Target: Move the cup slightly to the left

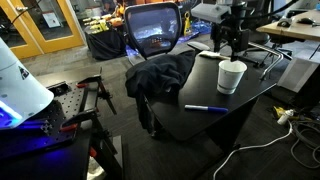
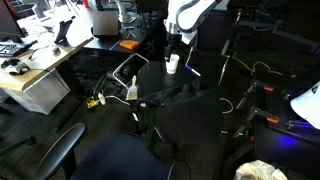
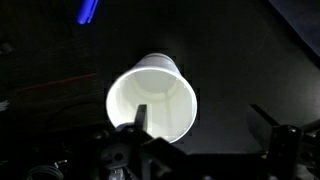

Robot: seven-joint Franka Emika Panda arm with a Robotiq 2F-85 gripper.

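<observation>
**Now over the cup, fingers apart**

Directly under the pincer (image 1: 232,50), on the black table (image 1: 200,92): the cup (image 1: 231,76), upright, white, its mouth open to the fingers. Same in an exterior view from farther off, with the pincer (image 2: 176,46) just above the cup (image 2: 173,64) and the white arm (image 2: 192,14) rising over it. From the wrist, straight down into the cup (image 3: 152,100). Pincer (image 3: 203,122) spread wide there, clamped on nothing. One fingertip (image 3: 140,117) across the cup's mouth, its partner well off to the other side, clear of the rim. Whether that fingertip touches the rim, cannot tell. Near the pincer, on the same table, a blue pen (image 1: 205,107) lying flat, apart from the cup. Farther from the pincer, a dark jacket (image 1: 160,75) heaped at the table edge. Beyond that, a mesh-backed office chair (image 1: 153,28).
</observation>
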